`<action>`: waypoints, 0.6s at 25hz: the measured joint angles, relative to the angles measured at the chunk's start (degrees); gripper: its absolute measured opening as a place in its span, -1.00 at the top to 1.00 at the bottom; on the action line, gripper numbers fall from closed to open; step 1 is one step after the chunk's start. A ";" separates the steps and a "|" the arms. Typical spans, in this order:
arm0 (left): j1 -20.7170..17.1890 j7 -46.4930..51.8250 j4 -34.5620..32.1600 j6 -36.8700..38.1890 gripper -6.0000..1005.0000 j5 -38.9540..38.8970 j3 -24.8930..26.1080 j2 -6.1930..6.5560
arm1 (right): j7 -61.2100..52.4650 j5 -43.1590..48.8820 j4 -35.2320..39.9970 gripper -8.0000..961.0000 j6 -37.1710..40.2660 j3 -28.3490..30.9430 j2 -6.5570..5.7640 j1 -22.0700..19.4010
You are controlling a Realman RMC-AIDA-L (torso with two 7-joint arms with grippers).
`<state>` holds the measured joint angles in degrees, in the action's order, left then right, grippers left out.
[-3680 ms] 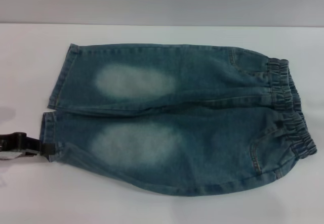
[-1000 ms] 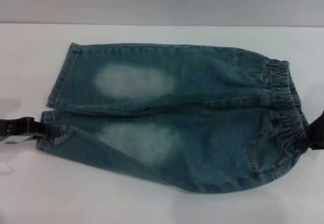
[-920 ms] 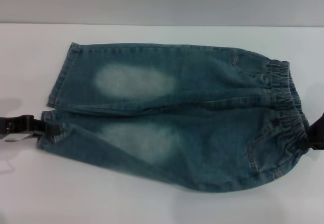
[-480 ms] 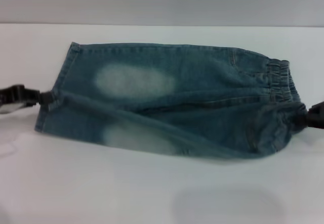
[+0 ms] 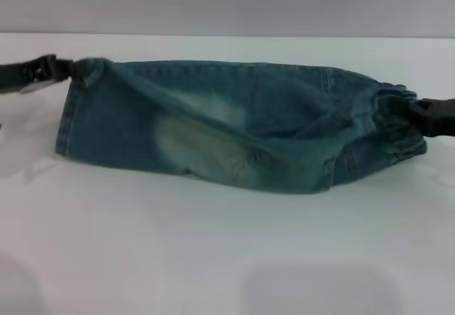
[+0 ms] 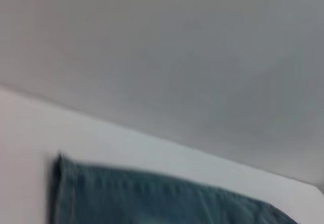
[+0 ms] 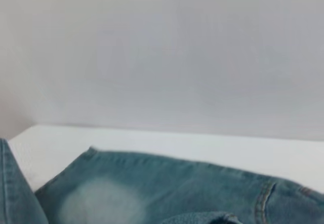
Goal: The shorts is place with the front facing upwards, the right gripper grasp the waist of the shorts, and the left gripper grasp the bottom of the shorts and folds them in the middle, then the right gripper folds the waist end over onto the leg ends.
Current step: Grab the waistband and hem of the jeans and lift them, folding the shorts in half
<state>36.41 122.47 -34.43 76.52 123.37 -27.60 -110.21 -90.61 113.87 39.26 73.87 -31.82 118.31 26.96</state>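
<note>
The blue denim shorts [image 5: 234,126] lie across the white table, with the near leg lifted and carried over toward the far leg. My left gripper [image 5: 67,67] is at the far left, shut on the bottom of the shorts [image 5: 84,73], a leg hem corner. At the right edge my right gripper [image 5: 407,109] is shut on the waist of the shorts [image 5: 387,109], its gathered band bunched up. A pale faded patch [image 5: 188,141] shows on the draped cloth. The left wrist view holds a strip of shorts [image 6: 152,198]; the right wrist view shows the shorts [image 7: 167,191] with a faded patch.
The white table [image 5: 213,258] spreads wide in front of the shorts. A grey wall [image 5: 227,2] rises behind the table's far edge.
Both grippers have lifted the near edge of the shorts and carried it back toward the far edge. The near leg now drapes over the far one.
</note>
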 joint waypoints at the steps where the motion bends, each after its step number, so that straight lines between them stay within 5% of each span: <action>1: 0.55 -0.75 -0.05 -1.44 0.92 0.00 -0.11 -0.15 | 1.22 -0.55 -1.97 0.97 -1.95 0.07 0.01 0.73; 15: 2.92 -6.64 -0.68 -20.91 0.92 -0.31 -4.15 -4.67 | 19.21 -16.98 -15.54 0.97 -19.86 0.19 0.37 6.24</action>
<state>39.34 115.84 -35.11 55.61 123.06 -31.75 -114.88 -71.40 96.90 23.72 54.01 -31.62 118.68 33.20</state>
